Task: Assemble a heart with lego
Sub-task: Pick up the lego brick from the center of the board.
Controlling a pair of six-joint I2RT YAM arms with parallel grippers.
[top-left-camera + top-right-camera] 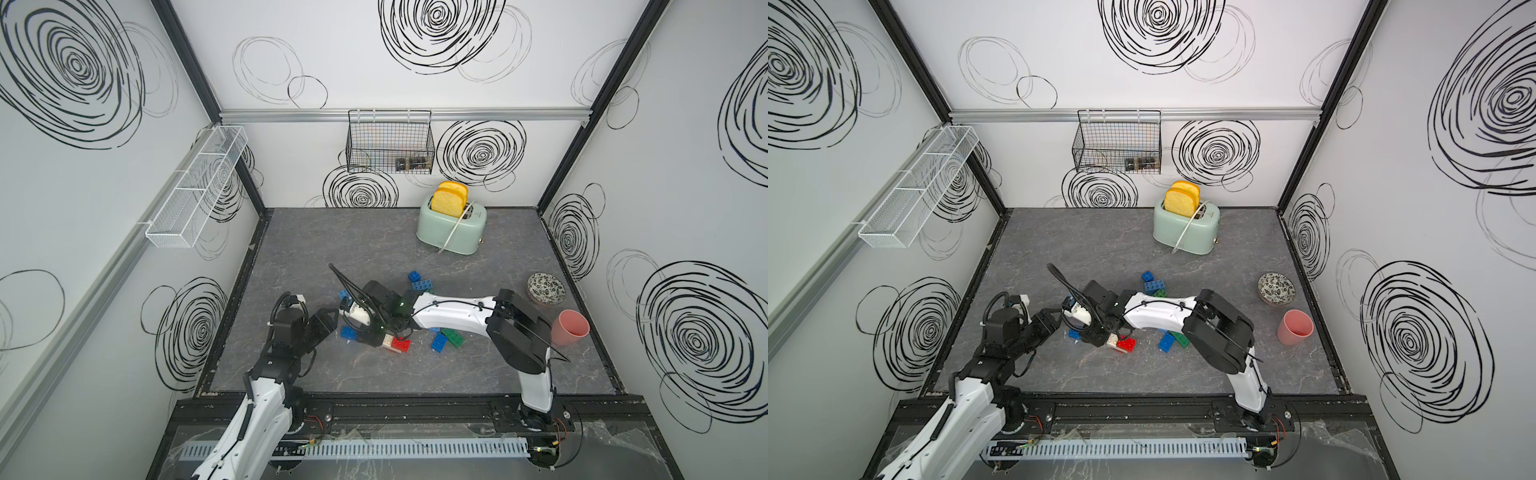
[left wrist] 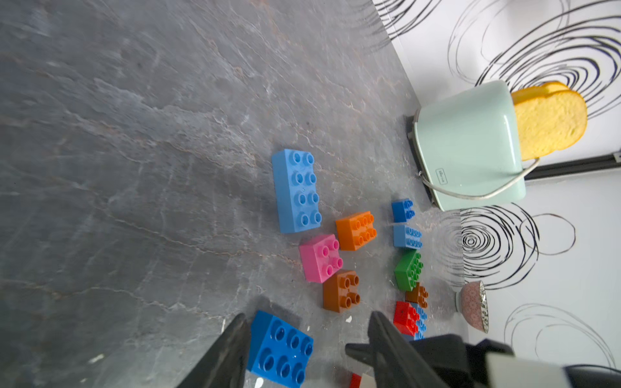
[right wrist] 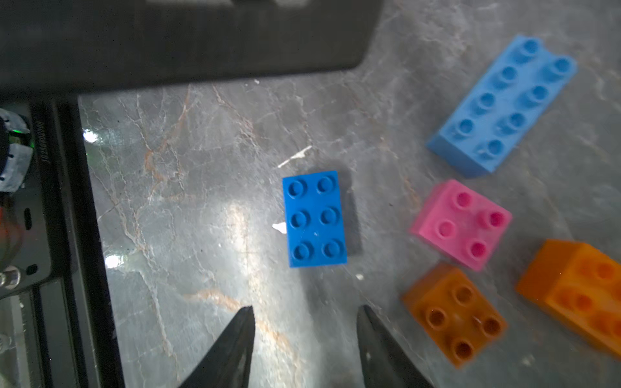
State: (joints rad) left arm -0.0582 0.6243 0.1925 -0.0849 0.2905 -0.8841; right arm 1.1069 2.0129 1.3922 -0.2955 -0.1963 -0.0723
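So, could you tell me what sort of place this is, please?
Probably a robot test cell staged as a kitchen counter: swirl-printed panel walls on a metal frame, a mint toaster holding bread, and robot arms mounted on a front rail.

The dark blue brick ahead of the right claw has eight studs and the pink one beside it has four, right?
Not quite. In the right wrist view the dark blue brick has six studs, not eight. It does lie ahead of the right claw, and the pink brick beside it has four.
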